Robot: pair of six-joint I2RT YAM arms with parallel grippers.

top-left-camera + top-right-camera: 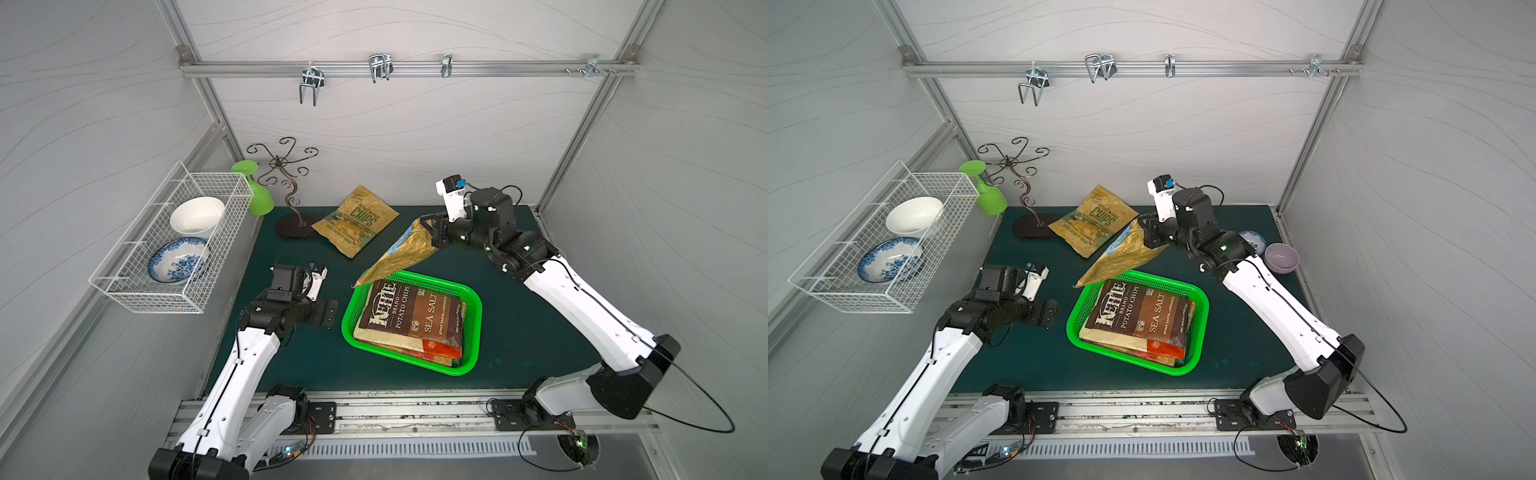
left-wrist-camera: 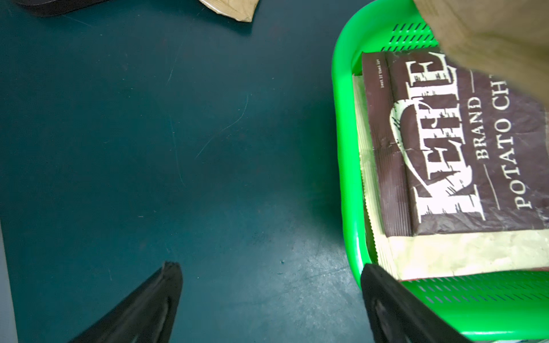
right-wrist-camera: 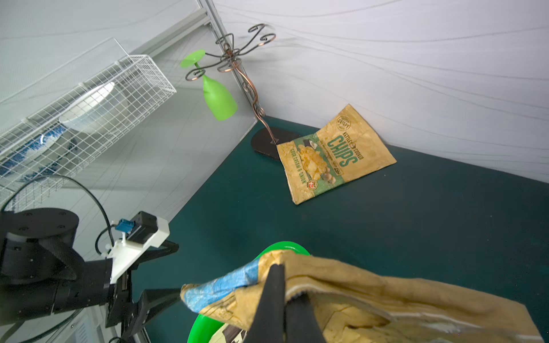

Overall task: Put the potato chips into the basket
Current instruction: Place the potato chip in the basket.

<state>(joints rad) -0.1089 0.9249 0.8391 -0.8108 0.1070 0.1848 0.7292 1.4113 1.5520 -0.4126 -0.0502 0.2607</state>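
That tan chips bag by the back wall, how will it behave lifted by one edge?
The tan chips bag is probably floppy: the similar held bag sags from the right end effector toward the basket. Likely light too, since one edge pinch carries that one.

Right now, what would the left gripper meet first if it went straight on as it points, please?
Probably the bare mat beside the basket; the open left gripper points down at it. One finger overlaps the basket's rim in its wrist view, so it might clip that.
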